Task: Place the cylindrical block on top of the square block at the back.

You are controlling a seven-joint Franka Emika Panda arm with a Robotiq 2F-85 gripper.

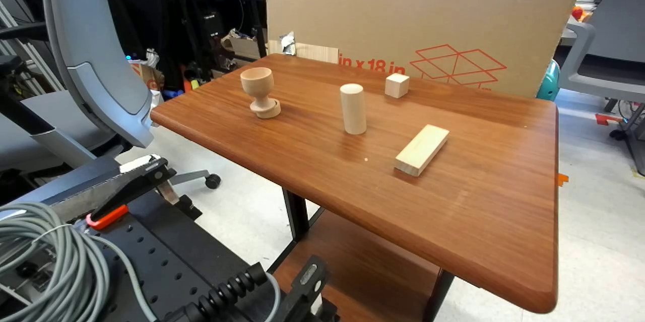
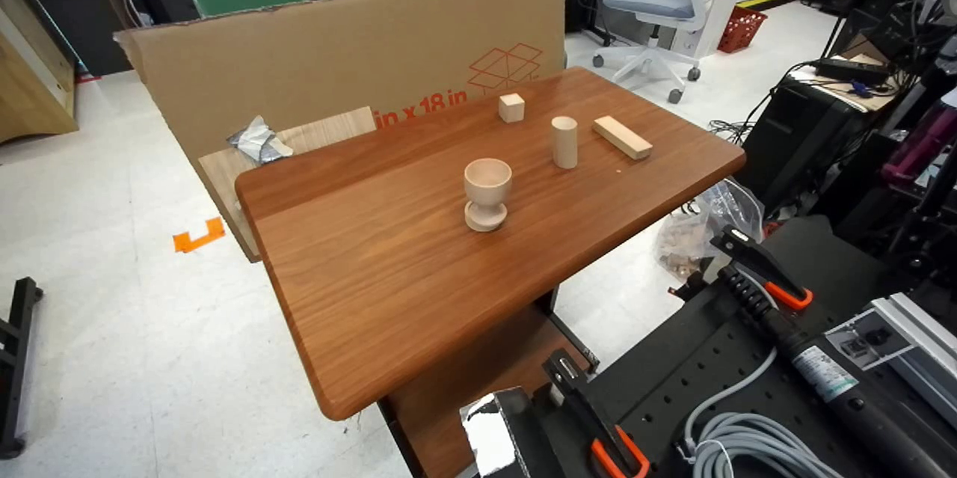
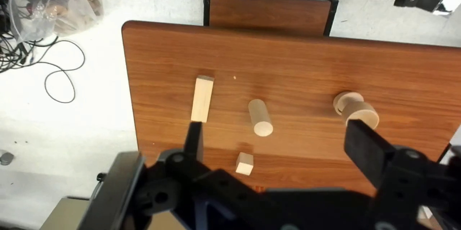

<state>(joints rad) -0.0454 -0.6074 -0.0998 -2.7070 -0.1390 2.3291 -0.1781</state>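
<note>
Four wooden pieces rest on the table (image 1: 484, 201), and in an exterior view the leftmost is the cup (image 1: 259, 89), well apart from the others and best left alone. Next comes the cylinder (image 1: 353, 109), the piece to move: it stands upright around the middle, with nothing touching it. Right of it and farther off, the cube (image 1: 397, 85) sits near the far edge, and the cardboard (image 1: 383, 19) rises behind. Rightmost and nearest, the slab (image 1: 422, 148) lies flat, apart from the cylinder.

The wrist view shows the hand (image 3: 276, 132) with its fingers (image 3: 367, 154) spread wide and nothing held, so the step looks to be the reach and grasp. To do it well, come straight down with one finger on each side of the cylinder, centred, and squeeze gently on its upper half, leaving the foot free. A slanted pinch would likely tip it over. Lift until the foot passes above the cube's top, then carry it right and far, upright, taking care that the hand does not brush the cardboard. That top looks hardly wider than the cylinder, so there is little margin: line up the middles, lower slowly until the two meet, and only then release and draw straight up.
</note>
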